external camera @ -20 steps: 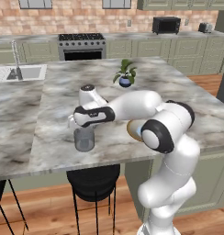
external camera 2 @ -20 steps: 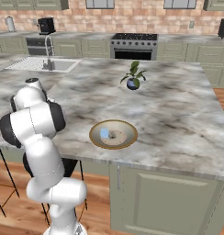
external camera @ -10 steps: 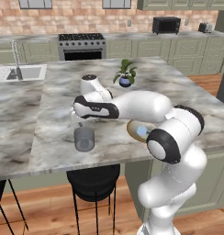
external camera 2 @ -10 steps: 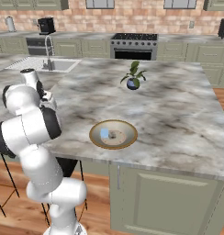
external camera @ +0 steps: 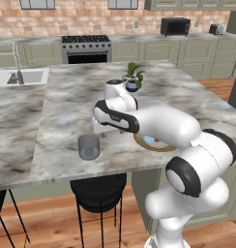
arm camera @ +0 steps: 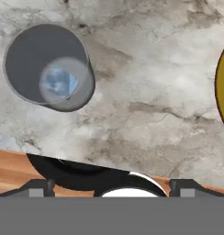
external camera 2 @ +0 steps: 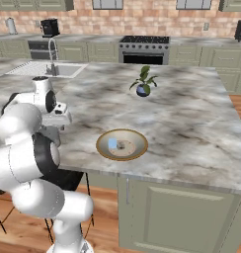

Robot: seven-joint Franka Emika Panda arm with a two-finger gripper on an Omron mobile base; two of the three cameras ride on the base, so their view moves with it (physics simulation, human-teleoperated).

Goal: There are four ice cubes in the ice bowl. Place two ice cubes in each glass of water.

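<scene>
The glass of water (external camera: 89, 146) stands nearest, close to the front edge of the tabletop (external camera: 66, 101), with 1 pale blue ice cube (arm camera: 61, 84) showing at its bottom in the hand view. Only 1 glass can be made out. Behind and to the right of that glass sits the ice bowl (external camera 2: 122, 144), part-hidden by the arm in the left base view; in the right base view it holds 1 clear ice cube (external camera 2: 112, 144), and whether more lie in it is too small to tell. Far beyond the bowl stands a small potted plant (external camera 2: 143, 82).

Risk, as a judgement: the glass sits near the tabletop edge, so a low sweep of the arm on the way to the bowl could knock it over or off. The cubes are small and slick-looking, and a grasp that is off-centre could squirt 1 out of the shallow bowl onto the tabletop.

The hand (external camera: 99, 127) hovers above and just behind the glass, between glass and bowl. Its fingers stand wide apart, holding nothing and touching nothing.
</scene>
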